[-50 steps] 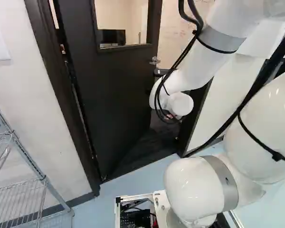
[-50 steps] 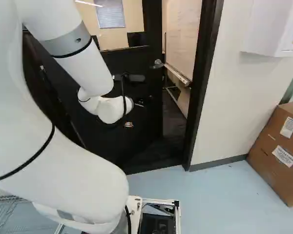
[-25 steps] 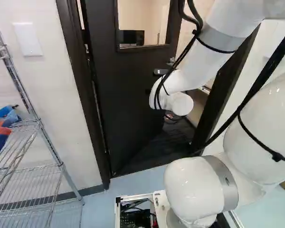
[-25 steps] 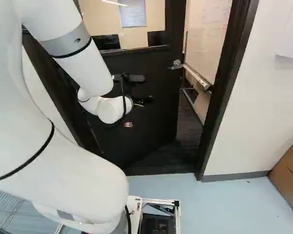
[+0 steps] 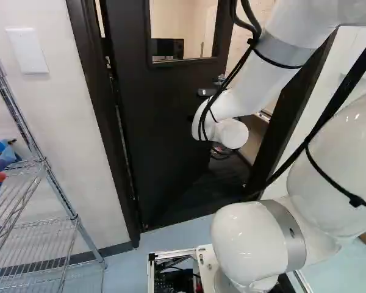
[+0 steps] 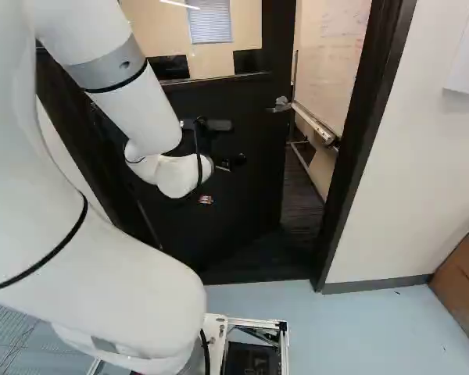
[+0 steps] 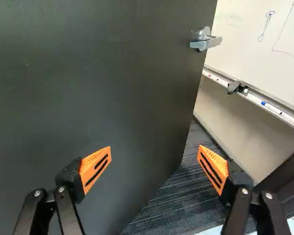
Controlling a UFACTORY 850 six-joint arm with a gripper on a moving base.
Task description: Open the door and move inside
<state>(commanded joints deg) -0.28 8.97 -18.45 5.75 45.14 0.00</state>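
The dark door (image 6: 246, 234) stands ajar, swung into the room beyond, with a gap between its free edge and the frame. Its silver lever handle (image 6: 280, 105) is near that edge. My gripper (image 6: 220, 180) is in front of the door, lower than the handle. In the wrist view the gripper (image 7: 154, 164) has its orange-padded fingers wide apart with nothing between them. The door (image 7: 88, 73) fills the view ahead and beside one finger; the lever handle (image 7: 206, 43) lies farther ahead, untouched. Whether a finger touches the door, I cannot tell.
The dark door frame (image 6: 352, 172) borders the gap on its handle side, a whiteboard (image 7: 264, 39) with a marker tray behind it. A wire shelf (image 5: 61, 189) stands by the wall at the left of the left base view. A cardboard box (image 6: 465, 269) sits at the right.
The base has turned left, shifting door and shelf rightward in the base views, then moved slightly again. The arm has kept its pose over its lowest joint. Whether the door itself swung, I cannot tell.
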